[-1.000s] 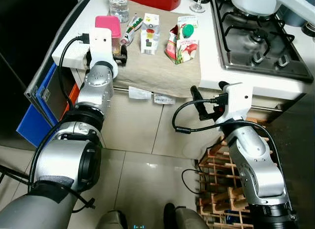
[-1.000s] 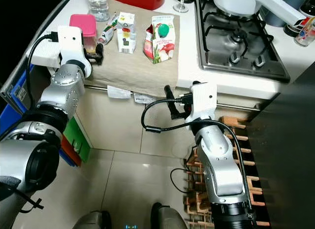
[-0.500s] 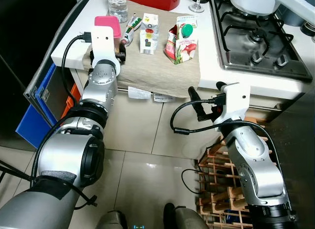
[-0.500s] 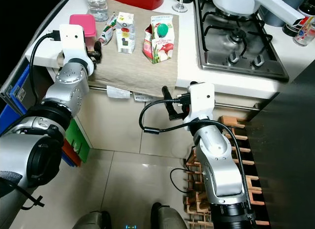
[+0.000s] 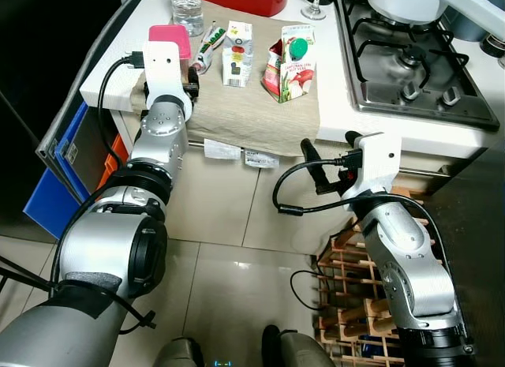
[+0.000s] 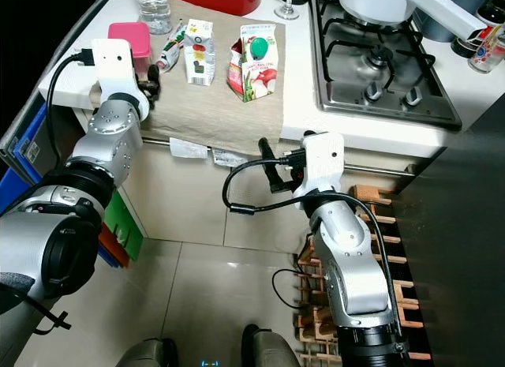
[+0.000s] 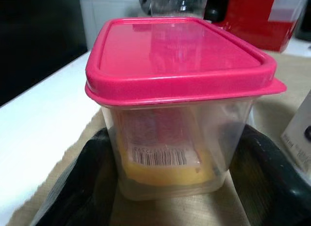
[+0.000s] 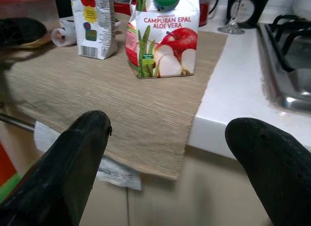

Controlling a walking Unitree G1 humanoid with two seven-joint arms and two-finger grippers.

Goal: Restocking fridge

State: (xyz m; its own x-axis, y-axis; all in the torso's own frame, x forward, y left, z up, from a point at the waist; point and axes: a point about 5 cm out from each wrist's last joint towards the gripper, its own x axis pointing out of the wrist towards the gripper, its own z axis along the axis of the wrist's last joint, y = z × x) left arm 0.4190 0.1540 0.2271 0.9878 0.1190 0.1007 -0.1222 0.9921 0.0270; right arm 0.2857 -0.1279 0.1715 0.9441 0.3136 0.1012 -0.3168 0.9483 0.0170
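Reaching left claw [image 7: 170,187] straddling pink-lidded container [image 7: 177,104]

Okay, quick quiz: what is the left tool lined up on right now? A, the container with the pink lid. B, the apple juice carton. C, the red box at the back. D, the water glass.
A: the left tool sits at the pink-lidded container on the counter, its open black fingers either side of the clear base in the wrist view.

A clear plastic tub [image 7: 170,138] with a glossy pink lid [image 7: 177,58] sits on coarse woven cloth [image 8: 116,97].
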